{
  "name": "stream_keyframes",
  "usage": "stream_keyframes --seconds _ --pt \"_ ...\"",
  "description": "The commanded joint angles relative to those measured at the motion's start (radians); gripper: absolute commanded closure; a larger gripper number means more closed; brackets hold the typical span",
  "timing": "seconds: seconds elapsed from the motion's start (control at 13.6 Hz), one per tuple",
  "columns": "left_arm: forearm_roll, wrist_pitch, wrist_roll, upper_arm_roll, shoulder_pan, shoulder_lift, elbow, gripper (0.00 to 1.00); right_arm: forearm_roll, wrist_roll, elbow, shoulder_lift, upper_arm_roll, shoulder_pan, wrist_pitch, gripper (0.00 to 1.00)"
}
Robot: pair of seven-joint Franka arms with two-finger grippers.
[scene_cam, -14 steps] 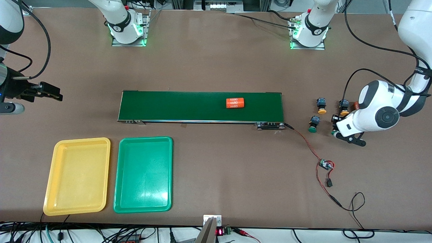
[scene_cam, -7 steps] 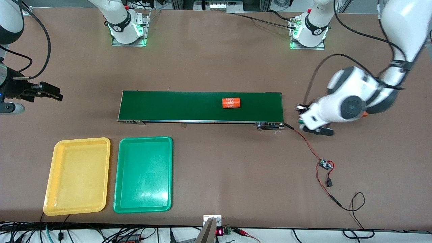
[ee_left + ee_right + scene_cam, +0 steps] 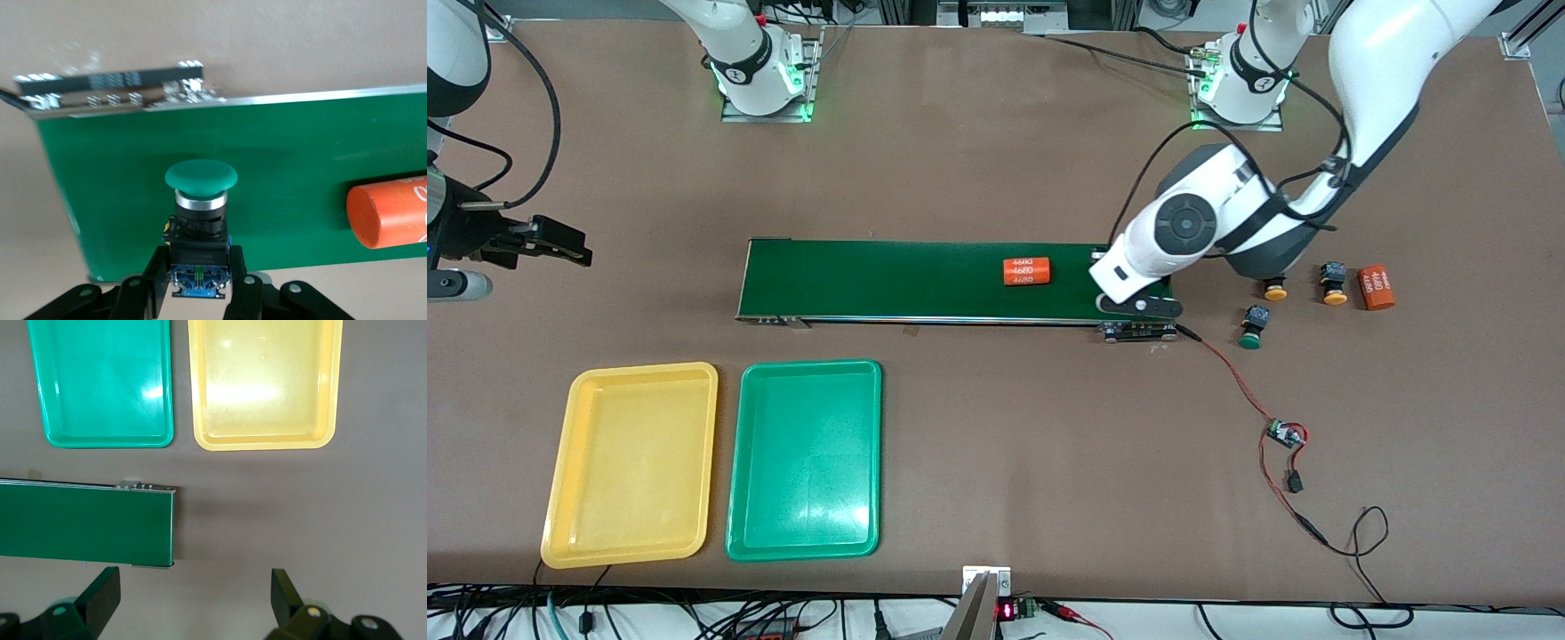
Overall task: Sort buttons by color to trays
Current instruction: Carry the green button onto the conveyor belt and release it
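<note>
A brown table fills the front view, with a long dark-green conveyor belt (image 3: 956, 281) at its centre and an orange cylinder (image 3: 1026, 271) lying on it. At the lower left of the frame sit the yellow tray (image 3: 633, 463) and the green tray (image 3: 804, 460), side by side, both bare.

The left gripper (image 3: 199, 288) hangs over the belt's end, at the right of the belt in the front view, clamped on the black-and-blue body of a green-capped button (image 3: 200, 200). The button's long axis runs straight out from the fingers, round cap foremost.

At the frame's right, three more buttons rest on the table: two yellow-capped buttons (image 3: 1275, 289), (image 3: 1334, 284) and a second green-capped one (image 3: 1253, 327), beside another orange cylinder (image 3: 1375, 287).

The right gripper (image 3: 193, 597) waits at the frame's left edge, fingers spread wide, holding nothing.
</note>
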Motion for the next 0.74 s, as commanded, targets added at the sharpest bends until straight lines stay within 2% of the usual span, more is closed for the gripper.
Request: stream_keyframes --seconds 0.0,0.07,0.15,0.22,0.44,0.66 --pt "0.002 0.009 -0.011 0.019 -0.006 0.006 -0.004 0.63 -0.007 -0.010 0.009 0.000 0.008 -0.007 -0.008 0.00" --pt "0.000 0.006 -0.011 0.021 -0.004 0.006 -0.005 0.49 -0.007 -0.010 0.009 0.000 0.008 -0.007 -0.008 0.00" --pt "0.001 0.006 -0.011 0.024 -0.004 0.006 -0.005 0.18 -0.007 -0.010 0.009 -0.001 0.008 -0.009 -0.010 0.00" --pt "0.000 0.004 -0.011 0.024 -0.003 0.006 -0.001 0.00 -0.007 -0.010 0.009 -0.001 0.008 -0.007 -0.010 0.00" --pt "0.002 -0.023 -0.021 0.016 0.014 -0.021 0.012 0.00 -0.006 -0.010 0.009 0.000 0.008 -0.009 -0.006 0.00" --pt "0.003 -0.199 -0.004 0.024 0.039 -0.034 0.122 0.00 -0.006 -0.010 0.009 0.000 0.008 -0.009 -0.005 0.00"
